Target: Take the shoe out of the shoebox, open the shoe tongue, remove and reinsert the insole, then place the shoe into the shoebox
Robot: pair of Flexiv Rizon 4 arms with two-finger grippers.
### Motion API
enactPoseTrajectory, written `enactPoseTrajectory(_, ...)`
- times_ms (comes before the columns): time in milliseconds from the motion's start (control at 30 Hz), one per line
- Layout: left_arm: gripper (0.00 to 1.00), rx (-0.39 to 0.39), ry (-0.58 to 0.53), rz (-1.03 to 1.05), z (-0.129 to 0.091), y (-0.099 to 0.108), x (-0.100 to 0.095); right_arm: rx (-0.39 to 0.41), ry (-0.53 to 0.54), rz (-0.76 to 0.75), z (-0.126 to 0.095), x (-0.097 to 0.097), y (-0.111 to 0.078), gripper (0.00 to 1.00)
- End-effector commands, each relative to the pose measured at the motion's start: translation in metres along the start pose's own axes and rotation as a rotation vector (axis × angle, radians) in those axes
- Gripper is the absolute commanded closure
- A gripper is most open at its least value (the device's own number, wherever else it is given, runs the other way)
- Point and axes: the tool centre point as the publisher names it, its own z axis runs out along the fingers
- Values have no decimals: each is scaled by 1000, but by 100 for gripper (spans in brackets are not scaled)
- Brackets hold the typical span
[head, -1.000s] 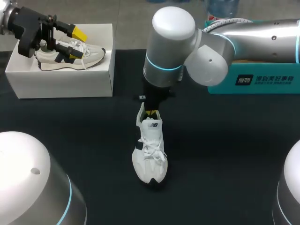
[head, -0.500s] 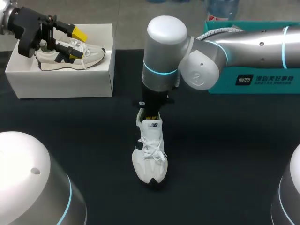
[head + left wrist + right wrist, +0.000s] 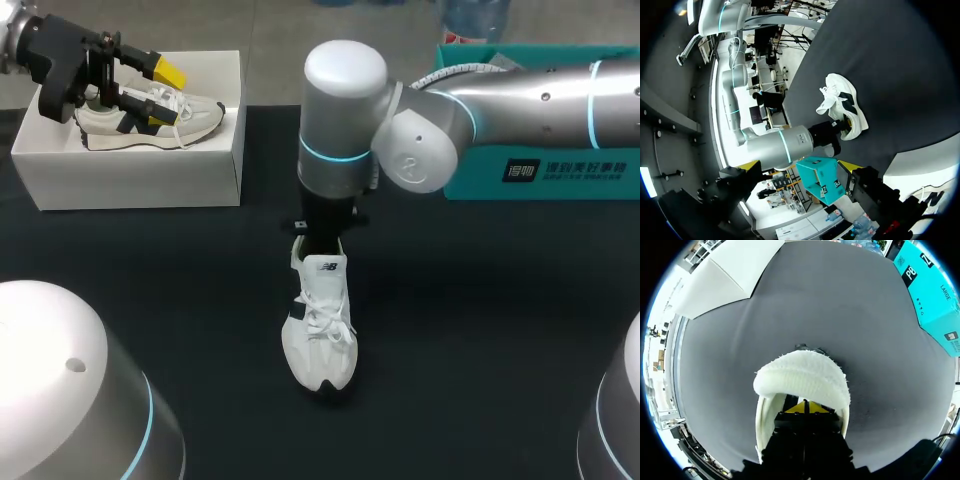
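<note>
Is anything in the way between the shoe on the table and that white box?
Nothing sizeable on the table between them. But the white box already holds another shoe, and the left gripper hangs over it.

The black tabletop [image 3: 480, 330] carries three things. A white shoe [image 3: 320, 325] stands on its sole near the middle, toe toward the near edge. A white shoebox [image 3: 130, 175], open at the top, sits at the far left corner. A teal box [image 3: 560, 170] rests along the far right edge, well apart from both.
</note>
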Motion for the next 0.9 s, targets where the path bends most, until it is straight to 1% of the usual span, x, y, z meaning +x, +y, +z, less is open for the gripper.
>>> enactPoseTrajectory(33, 0, 2, 4, 0, 0, 0, -1, -20, -34, 1, -24, 0, -3, 100)
enactPoseTrajectory(167, 0, 2, 4, 0, 0, 0, -1, -24, -44, 1, -29, -3, -3, 100)
enactPoseTrajectory(400, 0, 2, 4, 0, 0, 0, -1, -6, -31, 12, -14, -9, 2, 100)
enactPoseTrajectory(533, 0, 2, 4, 0, 0, 0, -1, 16, -23, 6, -2, -8, 5, 100)
enactPoseTrajectory(700, 0, 2, 4, 0, 0, 0, -1, 31, -8, 2, 5, -5, 6, 100)
enactPoseTrajectory(900, 0, 2, 4, 0, 0, 0, -1, 31, 6, -5, 6, 0, 6, 100)
